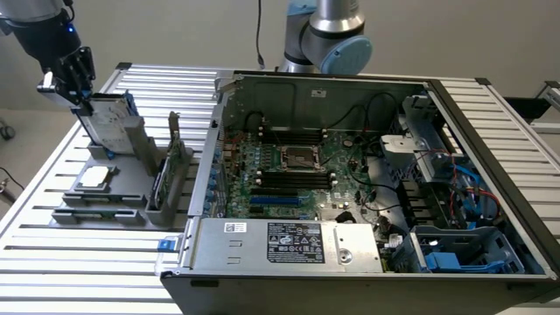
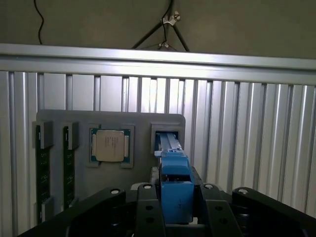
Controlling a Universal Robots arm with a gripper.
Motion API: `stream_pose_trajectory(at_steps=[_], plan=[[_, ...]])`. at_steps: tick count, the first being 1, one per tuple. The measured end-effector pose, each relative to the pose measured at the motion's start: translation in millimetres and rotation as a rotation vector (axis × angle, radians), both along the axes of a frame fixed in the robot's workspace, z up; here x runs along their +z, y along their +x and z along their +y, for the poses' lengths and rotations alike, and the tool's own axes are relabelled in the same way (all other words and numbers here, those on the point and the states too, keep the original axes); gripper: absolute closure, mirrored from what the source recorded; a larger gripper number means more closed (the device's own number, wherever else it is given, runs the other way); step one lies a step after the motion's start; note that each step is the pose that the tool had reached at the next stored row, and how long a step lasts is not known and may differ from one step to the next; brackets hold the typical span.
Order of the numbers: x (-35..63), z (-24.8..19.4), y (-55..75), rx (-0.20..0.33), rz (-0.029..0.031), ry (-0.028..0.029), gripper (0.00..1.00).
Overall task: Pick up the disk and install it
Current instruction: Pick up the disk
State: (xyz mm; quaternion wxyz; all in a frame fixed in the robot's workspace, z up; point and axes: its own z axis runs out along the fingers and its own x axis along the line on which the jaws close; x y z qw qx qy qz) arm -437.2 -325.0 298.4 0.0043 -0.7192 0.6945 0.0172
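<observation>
In the exterior view, the gripper [image 1: 80, 98] hangs over the far corner of the slatted table [image 1: 52, 262], towards the exterior view's left. Its jaws are clamped on the top edge of the disk [image 1: 109, 128]. The disk stands nearly upright, blue carrier frame along its edge. Its lower end reaches down to the end slot of the grey holder tray [image 1: 75, 216]. That end is seated in the slot.

The tray also holds a square processor chip [image 1: 96, 177] lying flat in its own recess. Upright circuit cards [image 1: 166, 174] stand in the slots nearest the computer case [image 1: 490, 118]. The case lies open towards the exterior view's right. Inside it we see the motherboard [image 1: 262, 177] with a processor socket [image 1: 298, 157] and the power supply [image 1: 289, 243] along the near wall. In the near corner on the exterior view's right is a blue drive cage [image 1: 460, 256].

In the wrist view, the gripper [image 2: 176, 215] shows as black fingers [image 2: 148, 210] closed against the two sides of the disk [image 2: 175, 185]. Only its blue frame faces us there. The disk's far end runs to the square slot [image 2: 167, 132] of the holder tray [image 2: 143, 173]. Beside that slot the processor chip [image 2: 111, 145] lies in its recess. Beyond the chip, two circuit cards [image 2: 43, 170] stand edge-on in their own slots. The table [image 2: 247, 123] lies beneath.
</observation>
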Motion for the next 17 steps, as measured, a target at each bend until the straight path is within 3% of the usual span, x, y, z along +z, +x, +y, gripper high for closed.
stream_pose_trajectory(at_steps=[4,17], plan=[[13.2,-0.1,1.0,0.0,0.0,0.0003,0.67],[72.3,-0.9,4.4,0.0,0.0,0.003,0.67]])
